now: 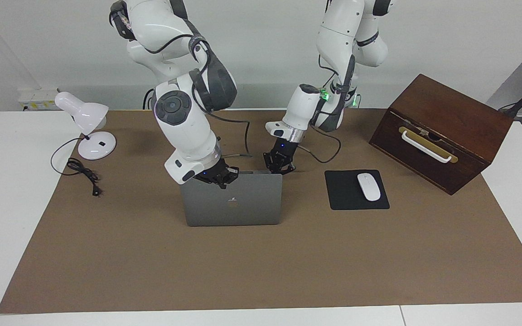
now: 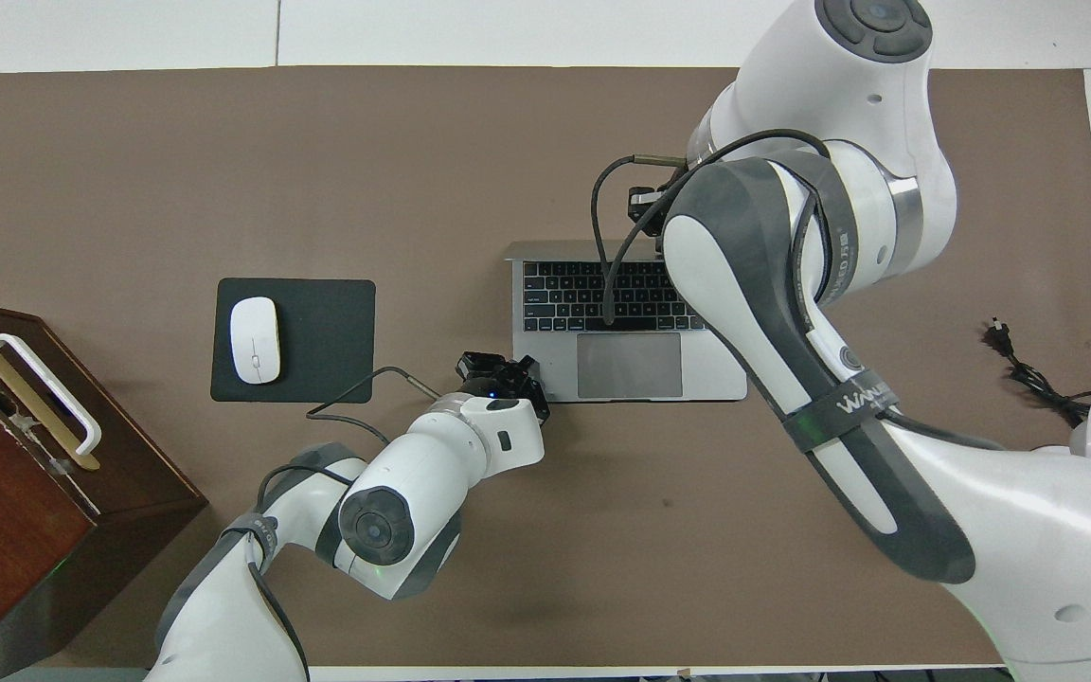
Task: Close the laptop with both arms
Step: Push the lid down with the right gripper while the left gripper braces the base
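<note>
Laptop (image 1: 231, 203) sits mid-mat (image 1: 261, 267), lid up near vertical, logo side facing away from the robots; in overhead only the lid's top edge shows as a thin strip, screen not visible. Keyboard partly covered there by the right arm (image 2: 773, 284), trackpad in full view. Right gripper (image 1: 219, 176) at the lid's top edge, toward the right arm's end, fingertips together, nothing held; actual contact with the lid hard to confirm. In overhead it's almost fully hidden under the arm's own forearm, only a dark bit by the cable shows. Left gripper (image 1: 279, 166) low by the base corner nearest the robots on the left arm's side; in facing view its tips drop out of sight past the lid's edge. Fingers closed, empty; touching the base or not — can't tell. Mouse (image 1: 368, 186) on black pad (image 1: 347, 199) beside laptop, toward left arm's end. Wooden box (image 1: 442, 131) further that way, cut off at the frame edge in overhead. Lamp (image 1: 84, 122) and cord (image 1: 82, 174) at right arm's end, lamp mostly cut off in overhead.
</note>
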`<state>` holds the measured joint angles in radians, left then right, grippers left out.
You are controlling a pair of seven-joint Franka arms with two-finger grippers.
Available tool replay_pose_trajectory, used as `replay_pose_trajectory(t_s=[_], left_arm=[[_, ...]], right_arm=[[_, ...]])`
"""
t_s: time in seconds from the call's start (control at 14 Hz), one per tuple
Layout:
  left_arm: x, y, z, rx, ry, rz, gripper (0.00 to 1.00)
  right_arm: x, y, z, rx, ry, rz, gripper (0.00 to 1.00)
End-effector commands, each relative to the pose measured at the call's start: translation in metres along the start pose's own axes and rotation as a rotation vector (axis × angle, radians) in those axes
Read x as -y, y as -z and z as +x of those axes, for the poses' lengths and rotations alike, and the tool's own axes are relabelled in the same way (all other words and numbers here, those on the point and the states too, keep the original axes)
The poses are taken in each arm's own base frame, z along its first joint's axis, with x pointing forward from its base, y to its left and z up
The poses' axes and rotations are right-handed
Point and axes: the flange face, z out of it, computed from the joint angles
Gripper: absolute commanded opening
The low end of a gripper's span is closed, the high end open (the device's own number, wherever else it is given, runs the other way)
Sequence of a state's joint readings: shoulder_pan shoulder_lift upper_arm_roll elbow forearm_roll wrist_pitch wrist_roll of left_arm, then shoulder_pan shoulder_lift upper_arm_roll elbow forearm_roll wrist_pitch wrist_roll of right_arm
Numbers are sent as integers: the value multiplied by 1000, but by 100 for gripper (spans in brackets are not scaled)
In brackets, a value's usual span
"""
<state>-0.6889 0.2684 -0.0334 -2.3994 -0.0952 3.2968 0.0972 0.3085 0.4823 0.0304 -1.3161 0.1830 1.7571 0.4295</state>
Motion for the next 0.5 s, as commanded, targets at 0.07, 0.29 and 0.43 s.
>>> replay_pose_trajectory(t_s=[0.07,0.29,0.43], left_arm=[[2,-6,-45,35,-37,12,0],[2,-6,-46,38,-41,12,0],[2,-7,-47,39,-44,12,0]], right_arm=[[-13,-14,-20,22,1,17,0],[-21,-30,-31,30,1,9,0],[-26,-40,-37,24,2,8,0]])
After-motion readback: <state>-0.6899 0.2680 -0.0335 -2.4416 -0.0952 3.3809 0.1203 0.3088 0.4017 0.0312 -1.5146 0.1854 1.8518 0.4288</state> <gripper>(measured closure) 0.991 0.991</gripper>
